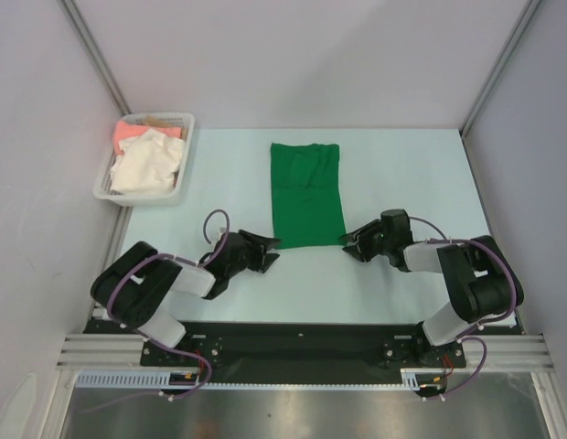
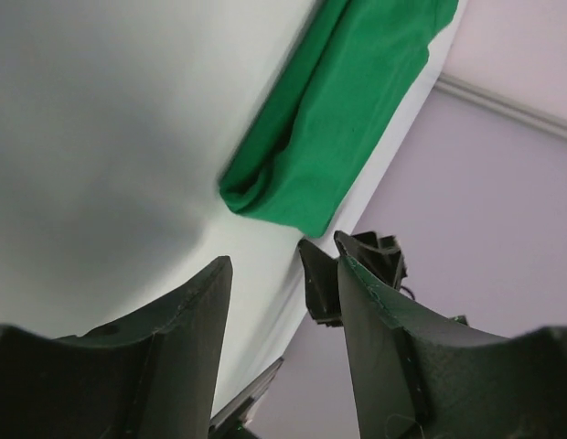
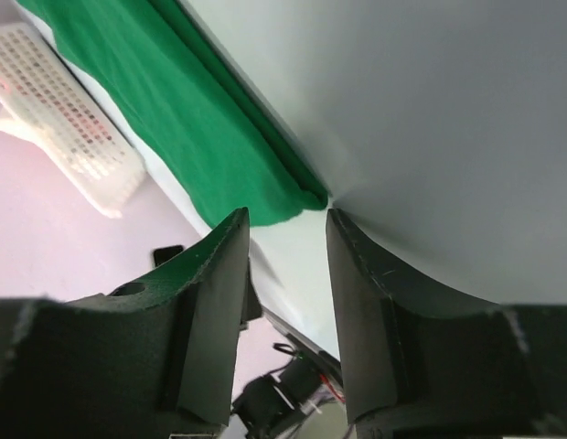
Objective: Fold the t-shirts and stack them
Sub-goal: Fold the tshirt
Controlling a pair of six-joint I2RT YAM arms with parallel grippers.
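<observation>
A bright green t-shirt [image 1: 306, 192] lies folded into a long rectangle at the table's middle; it also shows in the left wrist view [image 2: 334, 110] and the right wrist view [image 3: 192, 119]. A cream-white shirt [image 1: 146, 163] and a salmon-pink shirt [image 1: 134, 131] lie crumpled in the basket. My left gripper [image 1: 272, 251] is open and empty, just left of the green shirt's near left corner. My right gripper [image 1: 349, 245] is open and empty, just right of its near right corner. In the wrist views both grippers [image 2: 283, 265] [image 3: 285, 219] have nothing between the jaws.
A white lattice basket [image 1: 105, 187] stands at the back left corner; it also shows in the right wrist view [image 3: 73, 119]. Grey walls with metal posts close the table at left, right and back.
</observation>
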